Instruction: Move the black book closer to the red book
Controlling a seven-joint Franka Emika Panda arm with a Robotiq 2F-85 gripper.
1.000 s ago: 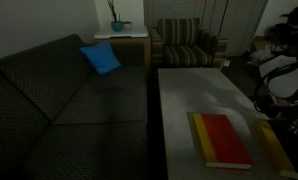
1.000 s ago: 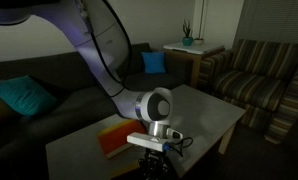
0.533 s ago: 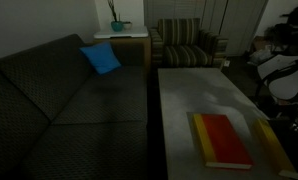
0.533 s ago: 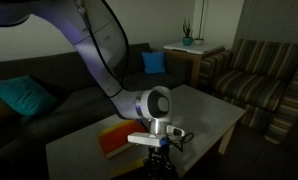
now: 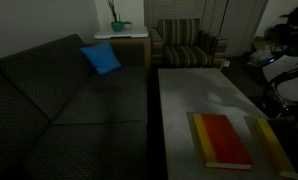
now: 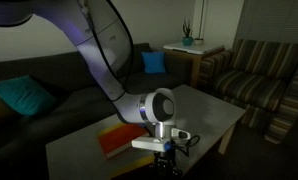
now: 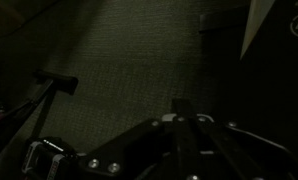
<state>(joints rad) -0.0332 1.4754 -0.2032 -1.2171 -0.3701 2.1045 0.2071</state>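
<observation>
The red book (image 5: 221, 140) with its yellow border lies flat on the grey table (image 5: 189, 90). It also shows in an exterior view (image 6: 121, 136) just left of the arm. The black book (image 5: 268, 146) shows mainly as a yellow edge strip to the right of the red book, with a gap between them. My gripper (image 6: 165, 158) points down at the table's near edge, over the black book's place. In the wrist view my gripper (image 7: 183, 106) looks shut, its fingers together as one dark bar. The picture is too dark to show whether it touches the book.
A dark couch (image 5: 69, 100) with a blue cushion (image 5: 101, 58) runs along the table's side. A striped armchair (image 5: 184, 45) stands past the far end, also seen in an exterior view (image 6: 259, 75). A side table with a plant (image 5: 116, 30) stands in the corner.
My gripper has shifted a little up and sideways along the table's near edge. The black book's yellow strip has not moved.
</observation>
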